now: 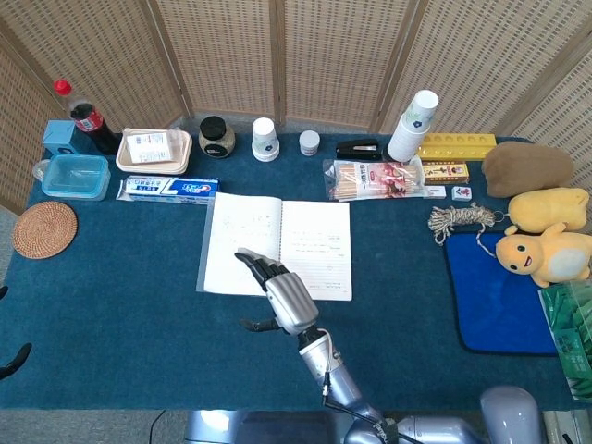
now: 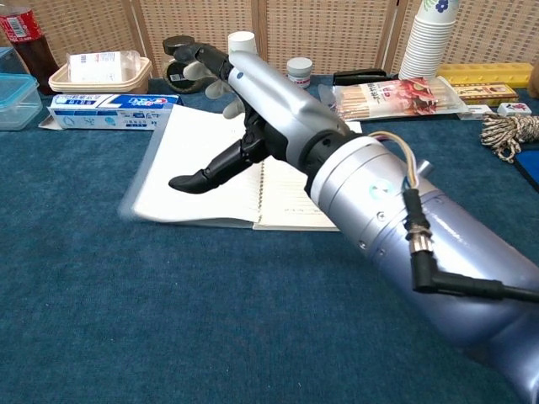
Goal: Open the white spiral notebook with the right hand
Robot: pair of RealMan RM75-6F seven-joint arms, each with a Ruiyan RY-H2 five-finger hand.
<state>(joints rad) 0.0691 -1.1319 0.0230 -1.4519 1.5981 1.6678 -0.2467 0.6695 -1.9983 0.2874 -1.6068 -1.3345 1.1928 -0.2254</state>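
The right hand (image 1: 285, 301) hangs low over the table (image 1: 129, 342), fingers spread, thumb jutting left, holding nothing. Under its fingertips the notebook (image 1: 277, 246) lies open flat, cover on the left. Beyond the fingers sit the toothpaste box (image 1: 168, 189), a cup stack (image 1: 265, 139) and a jar (image 1: 215, 136).
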